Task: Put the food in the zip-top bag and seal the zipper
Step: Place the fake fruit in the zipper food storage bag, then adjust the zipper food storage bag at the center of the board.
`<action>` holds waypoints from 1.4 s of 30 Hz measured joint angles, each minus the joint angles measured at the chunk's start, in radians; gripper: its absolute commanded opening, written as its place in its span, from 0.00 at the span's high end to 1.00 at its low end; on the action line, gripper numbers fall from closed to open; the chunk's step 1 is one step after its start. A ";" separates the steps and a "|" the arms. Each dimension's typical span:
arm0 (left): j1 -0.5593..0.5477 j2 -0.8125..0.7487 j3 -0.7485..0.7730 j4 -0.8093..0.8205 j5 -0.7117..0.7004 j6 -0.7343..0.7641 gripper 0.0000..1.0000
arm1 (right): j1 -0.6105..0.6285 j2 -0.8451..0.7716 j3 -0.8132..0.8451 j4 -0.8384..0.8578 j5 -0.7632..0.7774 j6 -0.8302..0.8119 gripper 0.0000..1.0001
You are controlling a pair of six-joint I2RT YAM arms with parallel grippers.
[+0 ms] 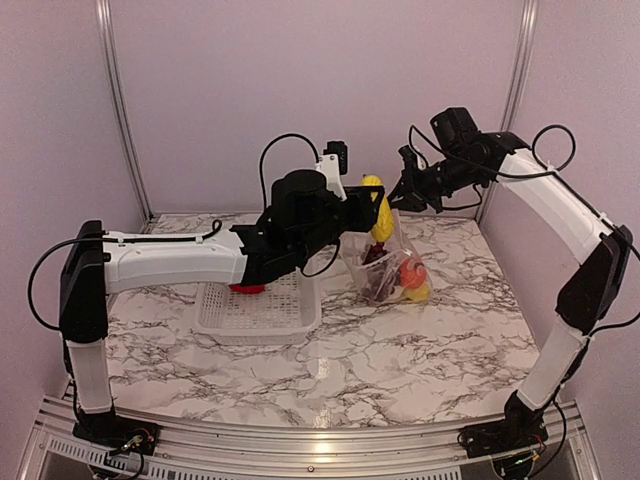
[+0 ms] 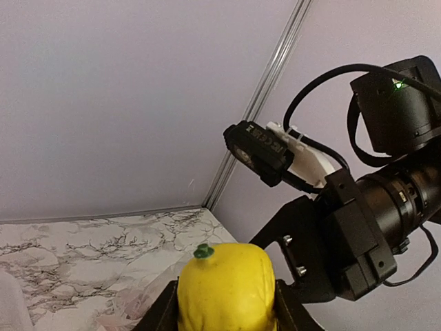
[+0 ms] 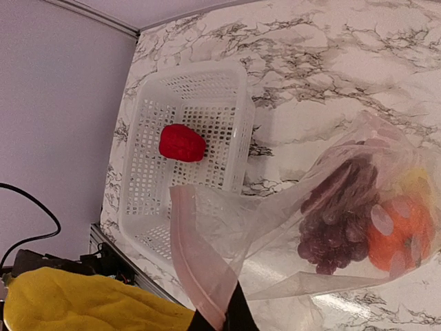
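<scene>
My left gripper is shut on a yellow corn-like piece and holds it in the air above the clear zip-top bag. My right gripper is shut on the bag's pale zipper strip and holds the mouth up. Inside the bag lie the purple grape bunch, the orange fruit and a yellow piece. The red bell pepper lies in the white basket. The cauliflower is not in view.
The white perforated basket stands left of the bag on the marble table. Purple walls with metal corner posts close in the back and sides. The right arm's camera hangs close ahead of the left gripper.
</scene>
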 measured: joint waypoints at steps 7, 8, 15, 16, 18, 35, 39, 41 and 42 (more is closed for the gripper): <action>-0.029 0.069 -0.017 0.047 -0.140 0.037 1.00 | -0.039 -0.012 0.000 -0.014 -0.061 0.025 1.00; -0.030 0.080 -0.013 0.048 -0.160 0.039 1.00 | -0.043 -0.012 0.000 -0.014 -0.067 0.028 1.00; -0.029 0.172 0.042 0.026 -0.248 0.021 0.33 | -0.058 -0.012 0.002 -0.014 -0.104 0.049 1.00; -0.029 0.176 0.042 0.026 -0.242 0.025 0.26 | -0.058 -0.012 0.002 -0.014 -0.108 0.051 1.00; -0.029 0.176 0.042 0.029 -0.214 0.039 0.17 | -0.059 -0.011 0.002 -0.014 -0.116 0.056 1.00; -0.024 -0.116 0.109 -0.350 -0.242 0.101 0.25 | -0.064 -0.029 -0.116 0.127 -0.152 0.078 1.00; 0.000 -0.147 0.111 -0.534 -0.138 0.014 0.39 | -0.059 -0.050 -0.164 0.184 -0.151 0.078 1.00; 0.021 -0.145 0.092 -0.618 -0.062 -0.036 0.49 | -0.055 -0.067 -0.192 0.214 -0.151 0.077 1.00; 0.033 -0.142 0.077 -0.655 -0.021 -0.061 0.52 | -0.053 -0.077 -0.208 0.229 -0.151 0.077 1.00</action>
